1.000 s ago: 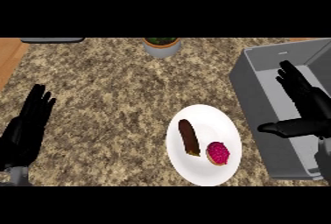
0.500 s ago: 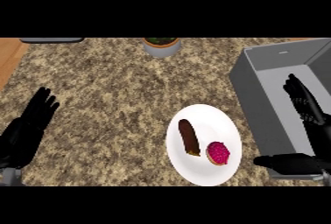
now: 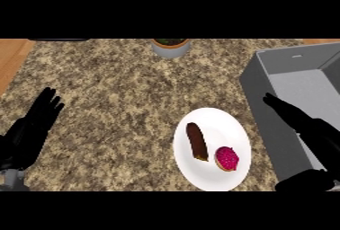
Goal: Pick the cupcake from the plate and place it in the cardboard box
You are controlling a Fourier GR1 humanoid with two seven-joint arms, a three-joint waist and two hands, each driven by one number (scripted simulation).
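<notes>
Seen from 1 head-height camera looking steeply down at the speckled granite worktop [image 3: 119, 90], close in; black robot hands enter from the lower edge, left [image 3: 30, 132] and right [image 3: 309, 130].

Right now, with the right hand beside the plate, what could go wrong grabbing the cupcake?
The cupcake sits close beside the brown pastry, so the right hand might nudge or catch that instead. The plate lies right by the box wall, leaving little room on that side. The cupcake is near the plate's rim and could be pushed off.
</notes>
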